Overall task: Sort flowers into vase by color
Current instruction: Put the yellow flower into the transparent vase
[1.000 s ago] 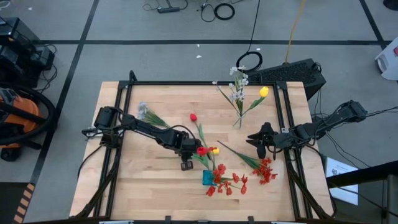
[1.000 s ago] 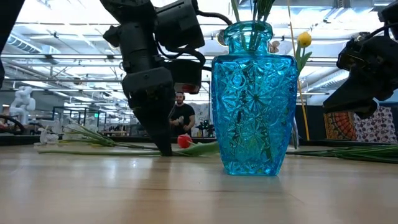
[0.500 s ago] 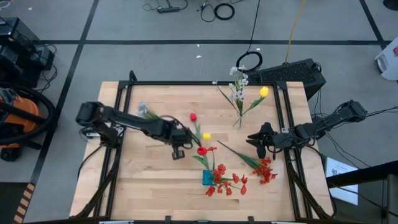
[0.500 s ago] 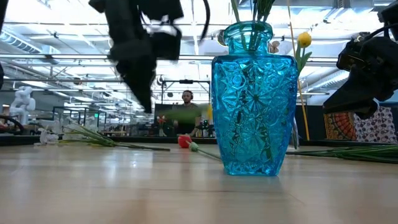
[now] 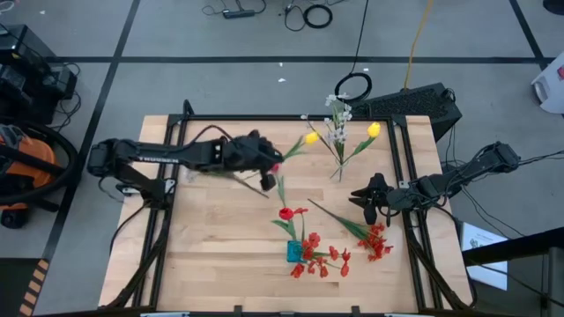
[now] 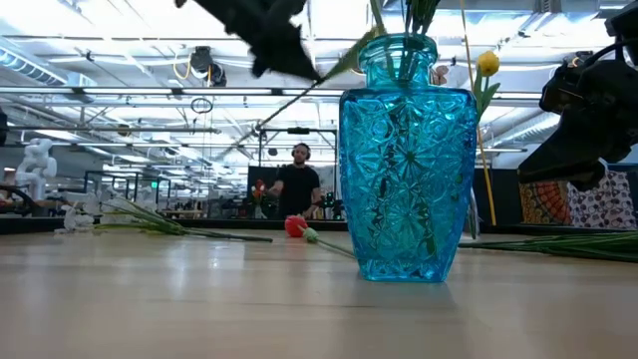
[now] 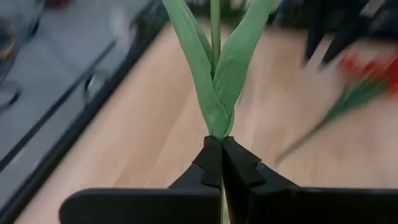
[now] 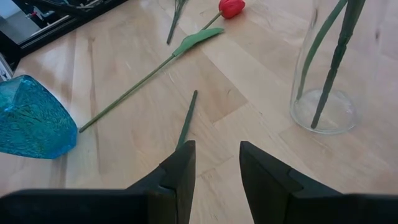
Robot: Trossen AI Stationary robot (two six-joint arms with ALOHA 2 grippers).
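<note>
Over the far middle part of the wooden surface [image 5: 211, 264], the left gripper [image 5: 264, 158] hangs in the air, pinching the green stem of a yellow tulip [image 5: 310, 138] just below where its two long leaves [image 7: 214, 68] fork; the bud points toward the clear vase [image 5: 336, 172] at the far right, which already carries whitish sprigs [image 5: 337, 119] and another yellow tulip [image 5: 374, 130]. Low down near the front edge stands the blue vase [image 6: 407, 160], green stems rising out of its neck, red blossoms [image 5: 319, 258] spread around its rim when seen from above, and one red tulip [image 5: 285, 213] leaning up out of it. More red blossom sprays [image 5: 377, 240] lie on the wood just to its right. Another red tulip [image 8: 231, 7] lies flat on the boards, stem trailing toward the blue vase. Whitish sprigs [image 6: 90, 214] rest on the far left side too. Off to the right, the right gripper [image 8: 214, 165] waits with its fingers spread apart, holding nothing, hovering above a loose green stem [image 8: 186, 121]. Beyond the table a person [image 6: 297, 184] stands in the room.
</note>
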